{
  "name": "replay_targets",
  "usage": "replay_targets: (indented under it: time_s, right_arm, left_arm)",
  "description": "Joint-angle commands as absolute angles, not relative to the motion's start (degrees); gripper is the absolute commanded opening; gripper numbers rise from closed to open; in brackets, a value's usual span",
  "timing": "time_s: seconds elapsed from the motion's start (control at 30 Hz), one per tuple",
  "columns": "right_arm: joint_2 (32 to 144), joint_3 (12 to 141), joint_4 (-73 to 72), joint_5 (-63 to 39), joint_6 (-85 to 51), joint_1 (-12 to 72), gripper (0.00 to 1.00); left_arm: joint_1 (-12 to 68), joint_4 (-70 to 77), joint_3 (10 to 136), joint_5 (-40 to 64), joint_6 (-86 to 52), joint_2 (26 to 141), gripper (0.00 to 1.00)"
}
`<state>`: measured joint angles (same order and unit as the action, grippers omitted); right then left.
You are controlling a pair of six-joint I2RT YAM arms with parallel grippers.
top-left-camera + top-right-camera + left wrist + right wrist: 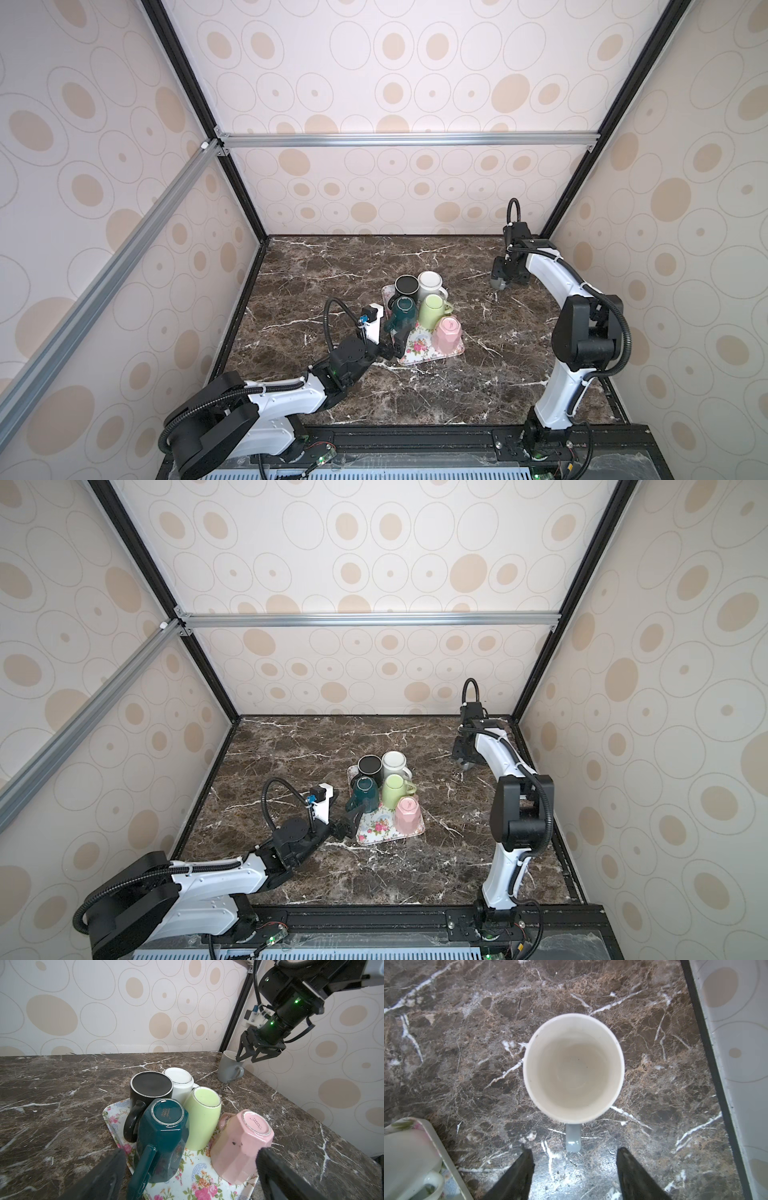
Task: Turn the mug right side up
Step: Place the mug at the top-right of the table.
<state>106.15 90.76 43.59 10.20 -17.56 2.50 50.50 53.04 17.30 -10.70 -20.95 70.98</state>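
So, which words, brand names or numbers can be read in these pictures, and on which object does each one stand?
On the dark teal faceted ceramic mug, upturned base: a few small printed lines, too small to read.
On the same mug, side wall: a gold script mark, too blurred to read.
On the pink faceted ceramic mug, upturned base: one cursive word, not legible.
No other text shows in any view.

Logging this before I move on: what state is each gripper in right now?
Left gripper: open, holding nothing, near the upside-down teal mug.
Right gripper: open, holding nothing, above the upright grey mug.
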Motion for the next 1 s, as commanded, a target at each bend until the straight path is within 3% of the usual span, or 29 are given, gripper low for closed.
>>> replay_targets:
  time_s: [0.0, 0.37, 0.47, 0.77, 0.97]
  right_arm:
    - [103.31, 88.85, 43.5, 8.16, -16.35, 2.33, 0.7]
    - [95.01, 83.86, 43.49, 4.08, -15.22, 6.98, 0.78]
    - [93.35, 82.97, 44.7, 1.38, -14.62, 8.79, 0.88]
    - [87.79, 77.94, 46.56, -9.93, -12.56, 16.94, 0.88]
    - [80.47, 69.85, 38.56, -20.75, -15.39, 18.43, 0.87]
  left_arm:
    - [50.18, 53.21, 18.06, -11.38, -20.34, 71.28, 0.98]
    - [50.11, 52.91, 18.45, -12.22, -20.61, 72.68, 0.98]
    - [50.11, 52.76, 18.59, -11.7, -20.94, 72.68, 0.98]
    - [49.84, 47.37, 20.22, -15.44, -22.3, 72.56, 0.98]
    - [47.99, 35.99, 25.85, -13.71, -24.21, 72.52, 0.98]
